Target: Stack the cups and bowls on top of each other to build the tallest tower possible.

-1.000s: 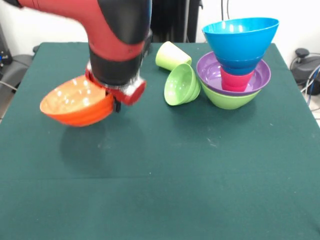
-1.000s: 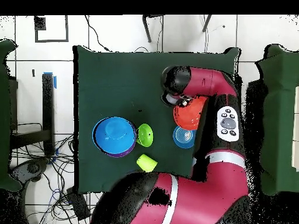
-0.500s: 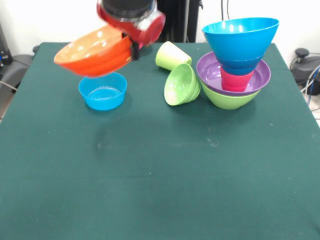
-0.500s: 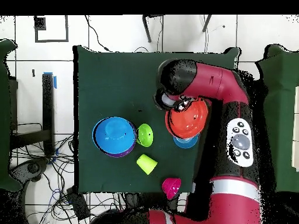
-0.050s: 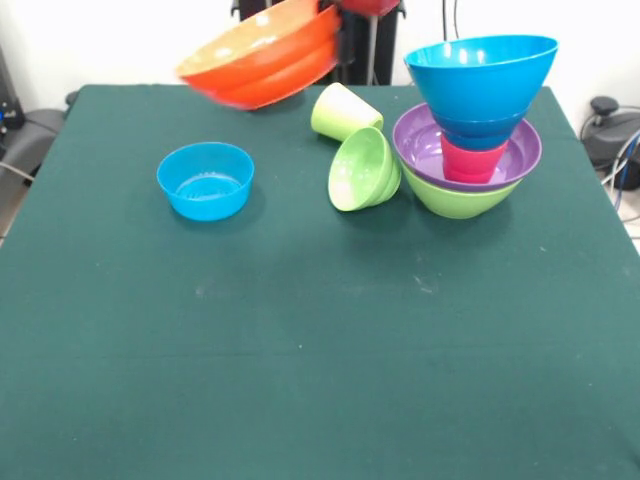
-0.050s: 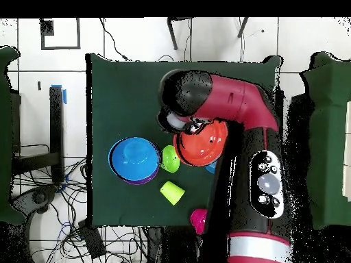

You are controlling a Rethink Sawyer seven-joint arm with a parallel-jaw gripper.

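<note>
Orange bowl hangs tilted above the worktop, open side up (pincer gripping its rim). Two green pieces lie sideways beside the four-piece tower; one small blue bowl sits apart.

Bright even light; orange bowl slightly motion-blurred.

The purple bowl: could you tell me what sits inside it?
A pink cup stands in the purple bowl, carrying a large blue bowl. The cup's base is hidden.

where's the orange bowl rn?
Front view: orange bowl is tilted in the air at top centre-left, above the lying green cup and left of the tower.
</note>
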